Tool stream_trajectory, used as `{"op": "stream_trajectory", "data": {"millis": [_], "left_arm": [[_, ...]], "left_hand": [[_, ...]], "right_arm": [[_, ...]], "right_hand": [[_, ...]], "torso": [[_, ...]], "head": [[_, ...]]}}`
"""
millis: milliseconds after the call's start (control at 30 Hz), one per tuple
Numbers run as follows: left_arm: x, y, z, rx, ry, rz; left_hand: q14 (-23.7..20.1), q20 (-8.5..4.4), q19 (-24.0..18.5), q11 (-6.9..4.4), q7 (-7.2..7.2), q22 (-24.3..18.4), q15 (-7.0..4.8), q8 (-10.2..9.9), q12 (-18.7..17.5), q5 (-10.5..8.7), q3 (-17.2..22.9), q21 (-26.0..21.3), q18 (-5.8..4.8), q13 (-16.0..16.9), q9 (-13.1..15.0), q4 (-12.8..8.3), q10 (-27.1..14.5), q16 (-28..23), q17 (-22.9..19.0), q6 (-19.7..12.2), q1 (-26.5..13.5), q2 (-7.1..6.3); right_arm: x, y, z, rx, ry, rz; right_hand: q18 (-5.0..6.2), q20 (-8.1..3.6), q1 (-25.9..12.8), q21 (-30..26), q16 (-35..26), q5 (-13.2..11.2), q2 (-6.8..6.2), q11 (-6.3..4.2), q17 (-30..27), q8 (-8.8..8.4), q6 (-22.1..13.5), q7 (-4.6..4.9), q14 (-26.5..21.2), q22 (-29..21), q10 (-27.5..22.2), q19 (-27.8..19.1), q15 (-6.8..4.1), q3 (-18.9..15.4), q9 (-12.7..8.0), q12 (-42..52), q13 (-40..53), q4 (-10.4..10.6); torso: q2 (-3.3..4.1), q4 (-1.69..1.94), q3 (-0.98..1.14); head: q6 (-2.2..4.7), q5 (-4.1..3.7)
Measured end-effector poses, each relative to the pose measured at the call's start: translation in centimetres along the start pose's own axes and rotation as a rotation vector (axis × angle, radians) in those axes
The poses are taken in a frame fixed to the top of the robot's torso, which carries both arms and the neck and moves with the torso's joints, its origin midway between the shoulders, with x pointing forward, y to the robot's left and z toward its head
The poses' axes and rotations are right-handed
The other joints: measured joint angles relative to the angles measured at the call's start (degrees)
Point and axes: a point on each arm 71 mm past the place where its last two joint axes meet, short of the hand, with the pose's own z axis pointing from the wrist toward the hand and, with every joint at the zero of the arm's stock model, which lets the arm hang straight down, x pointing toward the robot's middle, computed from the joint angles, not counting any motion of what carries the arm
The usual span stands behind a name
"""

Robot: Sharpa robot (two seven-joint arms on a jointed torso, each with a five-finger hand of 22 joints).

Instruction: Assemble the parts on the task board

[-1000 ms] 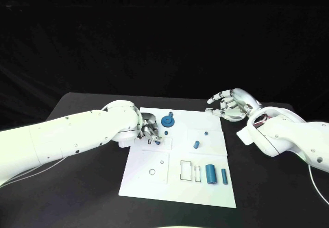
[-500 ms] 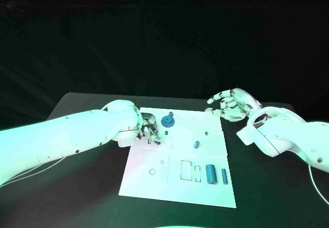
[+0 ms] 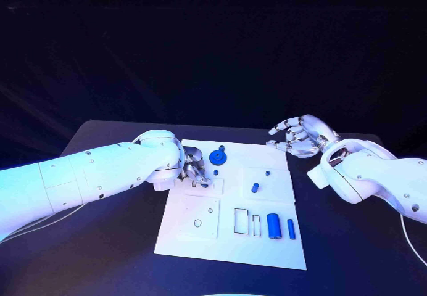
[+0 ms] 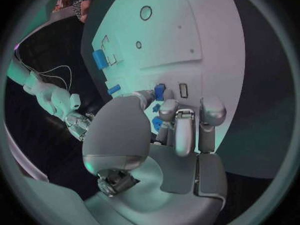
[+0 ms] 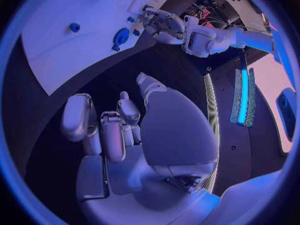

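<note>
I've got the black table under the head cam, dark matte top, far edge running behind both arms. Only thing I see lying directly on it is the white task board, flat, roughly mid-table, long side running away from me, slightly skewed w/ its near end angled toward the right. Table surface shows bare on the left of the board, on the right under the right arm, and in a strip along the near edge. In the left wrist cam the board sits flush on the dark top; right wrist cam shows a board corner against the table.
</note>
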Motion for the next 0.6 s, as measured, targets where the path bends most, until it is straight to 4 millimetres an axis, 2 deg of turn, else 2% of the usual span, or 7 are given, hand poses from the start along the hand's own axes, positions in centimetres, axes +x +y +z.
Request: {"op": "stream_trajectory", "data": {"millis": [200,600], "left_arm": [[0.01,-0.13,0.10,0.001,0.002,0.002],[-0.03,-0.21,0.29,-0.002,0.009,0.004]], "left_hand": [[0.0,0.00,0.0,0.00,0.00,0.0,0.00,1.7,0.0,0.00,0.0,0.0,0.00,0.0,0.0,0.0,0.0,0.0,0.0,0.0,0.0,0.00],[0.0,-0.22,0.2,0.20,0.02,0.1,0.00,2.5,0.0,-0.03,0.2,0.0,0.00,0.1,0.0,0.2,0.2,0.0,0.0,0.0,0.0,0.00]], "right_arm": [[0.05,0.06,-0.02,-0.001,0.002,0.001],[0.09,0.09,-0.02,-0.001,0.003,0.003]], "right_hand": [[0.00,0.00,0.0,0.0,0.0,0.0,0.00,0.00,0.0,0.00,0.0,0.00,0.0,0.0,0.0,0.0,0.00,0.0,0.0,0.0,0.0,0.0],[0.00,0.00,0.0,0.0,0.0,0.0,0.00,0.00,0.0,0.00,0.0,0.00,0.0,0.0,0.0,0.0,0.00,0.0,0.0,0.0,0.0,0.0]], "torso": [[0.01,-0.01,0.00],[-0.01,0.02,0.01]], "head": [[-0.12,-0.14],[-0.25,-0.21]]}}
